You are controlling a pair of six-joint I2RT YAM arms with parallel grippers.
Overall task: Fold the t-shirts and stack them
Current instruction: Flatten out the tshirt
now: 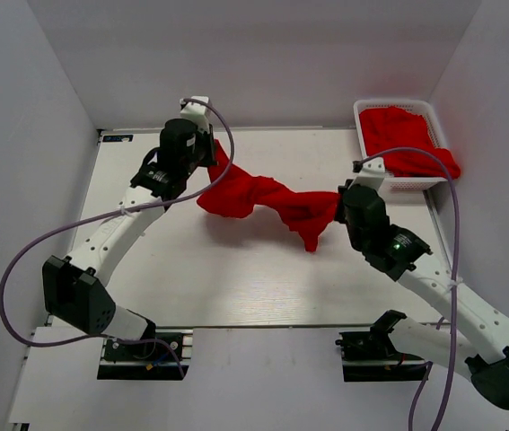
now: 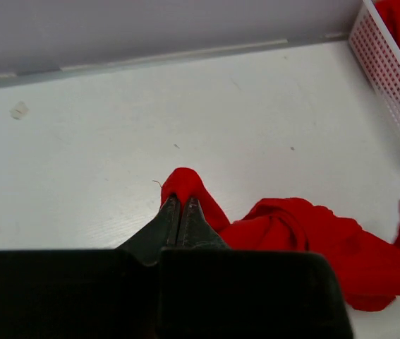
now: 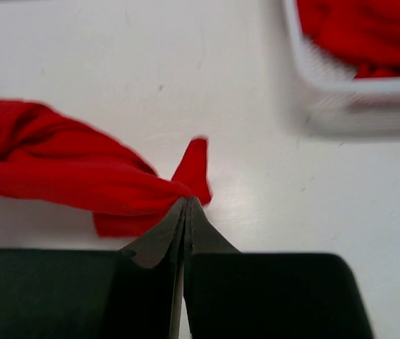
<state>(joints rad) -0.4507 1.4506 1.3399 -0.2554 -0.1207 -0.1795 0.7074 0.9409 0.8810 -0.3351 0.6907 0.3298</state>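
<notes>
A red t-shirt (image 1: 263, 199) hangs twisted and bunched between my two grippers above the white table (image 1: 191, 269). My left gripper (image 1: 215, 154) is shut on its left end; in the left wrist view the fingertips (image 2: 180, 201) pinch a fold of the red fabric (image 2: 291, 233). At the shirt's right end my right gripper (image 1: 340, 205) is shut on a corner of cloth, which pokes out past the tips (image 3: 187, 203), while the rest of the shirt (image 3: 58, 169) trails left. More red t-shirts (image 1: 407, 139) lie heaped in the basket.
A white lattice basket (image 1: 394, 101) stands at the back right corner, also seen as the basket (image 3: 348, 88) in the right wrist view and the basket (image 2: 390, 78) in the left. White walls close in the table on three sides.
</notes>
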